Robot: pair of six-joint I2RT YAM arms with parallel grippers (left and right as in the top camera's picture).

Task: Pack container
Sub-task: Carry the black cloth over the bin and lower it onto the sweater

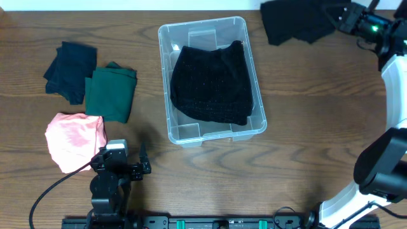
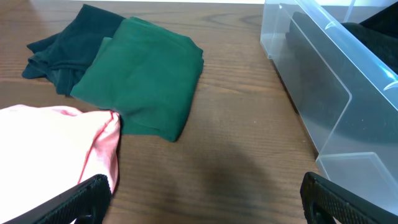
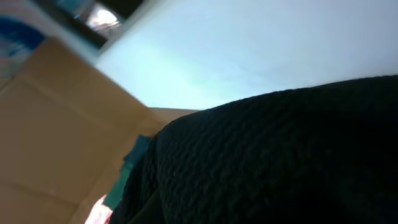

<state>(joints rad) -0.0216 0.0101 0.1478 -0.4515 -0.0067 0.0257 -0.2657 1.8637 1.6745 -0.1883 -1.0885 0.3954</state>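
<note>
One black cloth point(image 1: 210, 83) lies in the container point(image 1: 187, 132) at frame centre, so the right tool point(image 1: 340, 18), seemingly clenched on a second dark garment point(image 1: 296, 22) at upper right, should lower it flat on top; the left tool point(image 2: 211, 208) gapes empty.

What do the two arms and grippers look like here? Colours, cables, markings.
Left arm: all black, pale square block at the wrist, black cable trailing away; its fingers are black. Right arm: glossy white links, black joint housings, black wrist with a green light.

Even, soft light; blurry right-wrist background.
</note>
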